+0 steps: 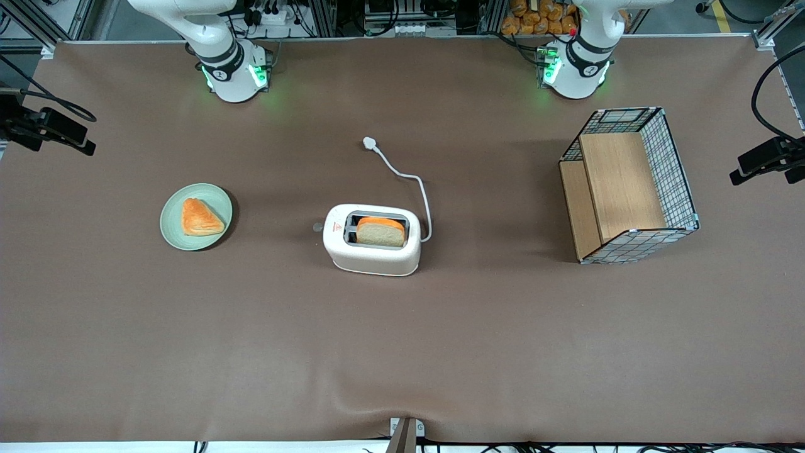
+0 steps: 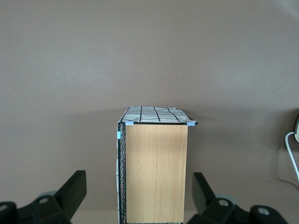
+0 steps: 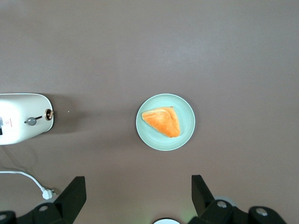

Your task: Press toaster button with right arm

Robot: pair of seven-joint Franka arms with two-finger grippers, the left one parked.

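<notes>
Two black fingers [image 3: 74, 196] of the right arm's gripper [image 3: 135, 198] stand wide apart with nothing between them, held high above the brown counter [image 1: 402, 340] over the green plate [image 3: 165, 122] that carries a pastry [image 3: 161, 122]. The toaster [image 1: 372, 239] sits mid-counter, well apart from the plate, with a slice of bread [image 1: 380, 232] in its slot. The toaster button [image 1: 317, 227] juts from the short end that faces the plate, by the red triangle mark. To press it well, I judge the fingers should first close into one blunt tip, travel over that end, then come straight down on the tab without pushing the light toaster aside. The cord [image 1: 402, 176] trails away from the approach path.
</notes>
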